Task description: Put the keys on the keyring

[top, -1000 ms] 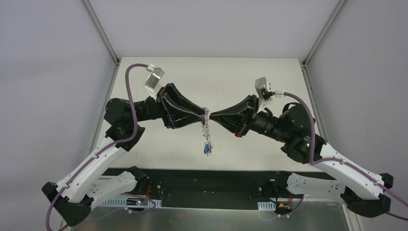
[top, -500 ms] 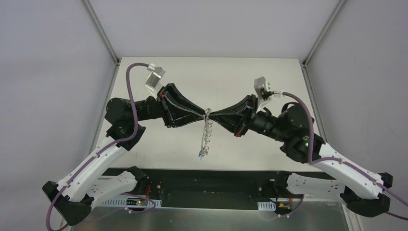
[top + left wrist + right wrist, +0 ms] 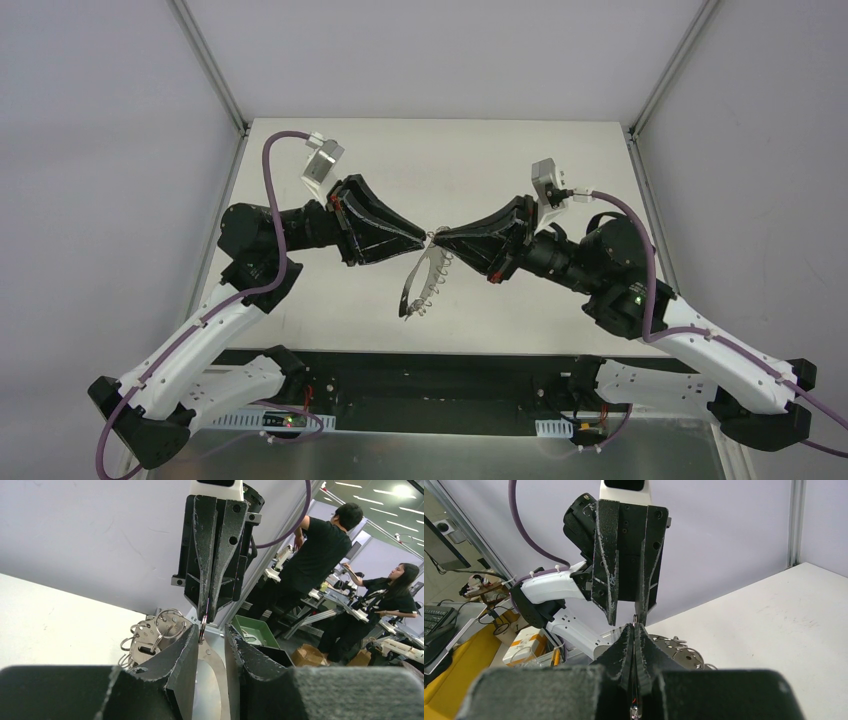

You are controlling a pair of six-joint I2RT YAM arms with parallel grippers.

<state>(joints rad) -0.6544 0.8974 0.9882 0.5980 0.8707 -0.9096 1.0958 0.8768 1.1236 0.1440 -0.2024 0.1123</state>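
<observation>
Both grippers meet tip to tip above the middle of the table. My right gripper (image 3: 438,238) is shut on the top of the keyring (image 3: 417,285), a flat silvery metal loop fringed with small wire rings that hangs slanting down and left from it. In the right wrist view my right gripper (image 3: 634,629) pinches a small ring, and a thin red sliver shows deep between the pads. My left gripper (image 3: 422,238) is open, its jaws apart on either side of that small ring (image 3: 202,626). The keyring's pieces (image 3: 150,632) lie beside its left finger. No blue key shows.
The white table (image 3: 560,160) lies below both arms, bounded by metal frame posts (image 3: 215,70) at the back corners. Both arms are raised off the surface. Beyond the table edge, the left wrist view shows a green bin (image 3: 252,630) and people at benches.
My left gripper has closed a little. The keyring's lower end has swung left, and the blue key seen hanging a second ago no longer shows.
</observation>
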